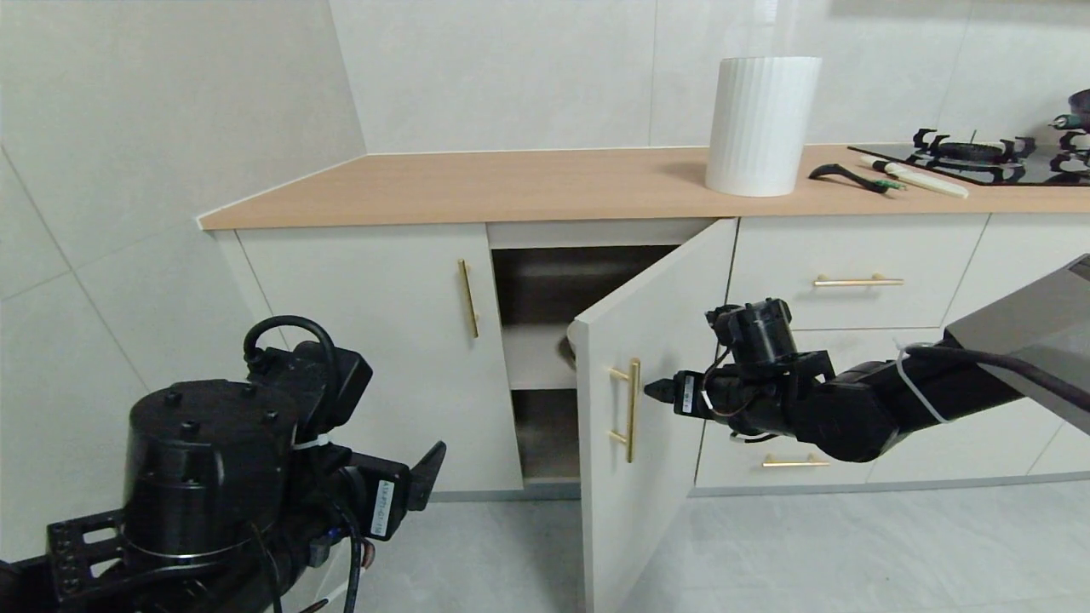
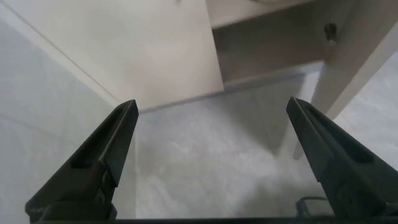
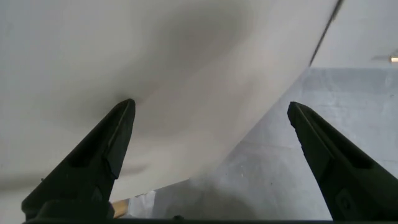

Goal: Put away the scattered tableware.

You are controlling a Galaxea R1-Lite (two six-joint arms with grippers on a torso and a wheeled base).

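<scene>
**Mia:** Where is the tableware?

**Ben:** Up on the wooden counter (image 1: 511, 183). A black ladle (image 1: 841, 175) lies just beside the tall white jar (image 1: 760, 123). A pale long tool (image 1: 924, 180) lies next to the ladle, at the edge of the stove (image 1: 979, 157). You see all that from the head view. The wrist cameras look at things lower down.

**Mia:** And the cupboard?

**Ben:** One cupboard door (image 1: 656, 340) under the counter hangs open. Behind it the head view shows a shelf (image 1: 535, 358).

**Mia:** Where is the right gripper (image 3: 211, 102)?

**Ben:** In the head view its tip is just beside the door's gold handle (image 1: 629, 409) — I can't tell if it touches. There it is seen from the side, so the gap is hard to see. Its own wrist view helps: the two black fingers stand wide apart with nothing between them. Behind them are the white door and some grey floor (image 3: 323, 137).

**Mia:** And the left gripper (image 2: 211, 102)?

**Ben:** It hangs low, well away from the counter — its wrist view shows its fingers spread wide too, holding nothing. Past them are the floor, the bottom of the cupboard and the lower part of the open door.
</scene>
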